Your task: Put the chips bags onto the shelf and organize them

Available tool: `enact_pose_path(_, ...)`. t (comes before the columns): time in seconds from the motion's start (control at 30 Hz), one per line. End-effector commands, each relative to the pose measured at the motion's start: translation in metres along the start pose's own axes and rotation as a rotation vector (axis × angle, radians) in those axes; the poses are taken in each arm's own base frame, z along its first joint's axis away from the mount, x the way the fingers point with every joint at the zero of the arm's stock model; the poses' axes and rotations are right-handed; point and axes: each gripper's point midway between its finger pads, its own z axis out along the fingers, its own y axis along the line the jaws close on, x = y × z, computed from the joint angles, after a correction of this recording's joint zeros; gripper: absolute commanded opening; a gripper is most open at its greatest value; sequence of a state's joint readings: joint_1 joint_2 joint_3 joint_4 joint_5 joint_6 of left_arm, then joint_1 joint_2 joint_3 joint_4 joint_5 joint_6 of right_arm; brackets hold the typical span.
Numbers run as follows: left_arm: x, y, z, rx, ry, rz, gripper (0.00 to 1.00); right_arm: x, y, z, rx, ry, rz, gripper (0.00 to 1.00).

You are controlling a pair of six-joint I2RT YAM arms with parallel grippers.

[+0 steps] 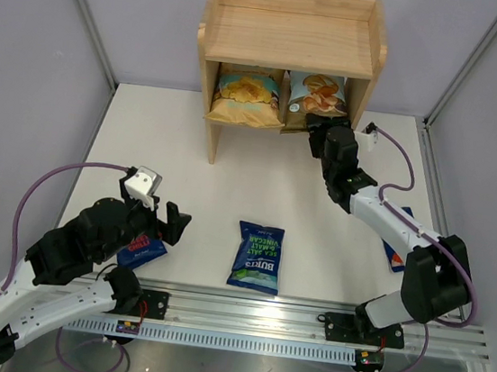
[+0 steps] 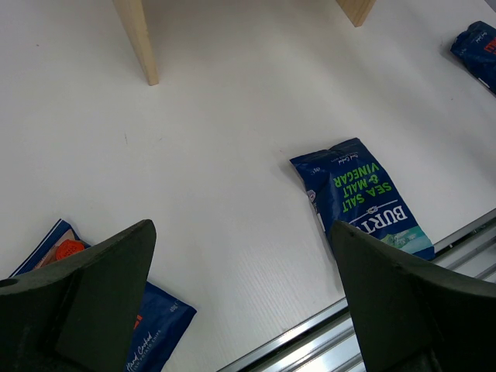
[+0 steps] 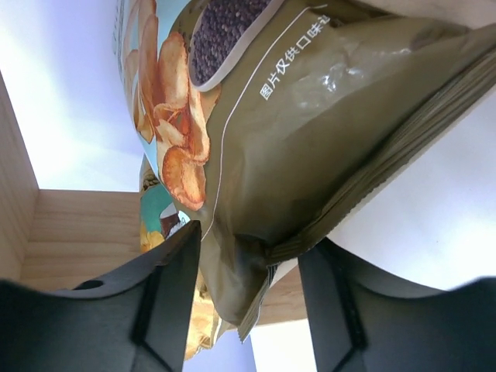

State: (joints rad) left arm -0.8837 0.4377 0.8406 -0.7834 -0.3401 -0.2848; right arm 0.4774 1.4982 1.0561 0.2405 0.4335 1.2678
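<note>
The wooden shelf (image 1: 289, 37) stands at the back of the table. On its lower tier the yellow chips bag (image 1: 246, 95) is on the left and the cassava chips bag (image 1: 317, 93) on the right. My right gripper (image 1: 322, 122) is at the cassava bag's bottom edge. In the right wrist view that bag (image 3: 310, 116) fills the frame, and its lower corner hangs between the parted jaws of the open right gripper (image 3: 252, 244). A green-lettered Burts bag (image 1: 257, 256) lies flat at front centre. My left gripper (image 1: 161, 216) hovers wide open beside a red-lettered Burts bag (image 1: 143, 247).
Another dark-blue Burts bag (image 1: 394, 254) lies at the right, partly under the right arm. The shelf's front leg (image 2: 139, 39) stands on the white table ahead of the left gripper (image 2: 242, 232). A metal rail (image 1: 304, 324) runs along the near edge.
</note>
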Motion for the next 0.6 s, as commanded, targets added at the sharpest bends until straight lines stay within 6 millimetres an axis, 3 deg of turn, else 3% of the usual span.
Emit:
enact_pose_path(0.0, -0.009, -0.003, 0.002, 0.008, -0.030, 0.004, 0.99, -0.015, 0.023, -0.016, -0.064, -0.016, 0.036, 0.61)
enact_pose_path(0.1, -0.009, -0.001, 0.002, -0.004, -0.027, 0.003, 0.99, -0.018, 0.025, -0.024, -0.073, -0.008, 0.039, 0.65)
enact_pose_path(0.23, -0.011, 0.006, 0.002, -0.055, -0.026, -0.016, 0.99, -0.021, 0.022, -0.033, -0.074, -0.005, 0.036, 0.85)
enact_pose_path(0.27, -0.012, 0.008, 0.002, -0.066, -0.026, -0.023, 0.99, -0.021, 0.021, -0.035, -0.072, -0.003, 0.034, 0.99)
enact_pose_path(0.47, -0.024, 0.012, 0.000, -0.130, -0.044, -0.146, 0.99, -0.025, 0.010, -0.053, -0.064, 0.011, -0.004, 1.00)
enact_pose_path(0.57, -0.028, 0.002, 0.009, -0.094, -0.080, -0.229, 0.99, -0.032, 0.005, -0.069, -0.079, 0.002, -0.036, 0.99)
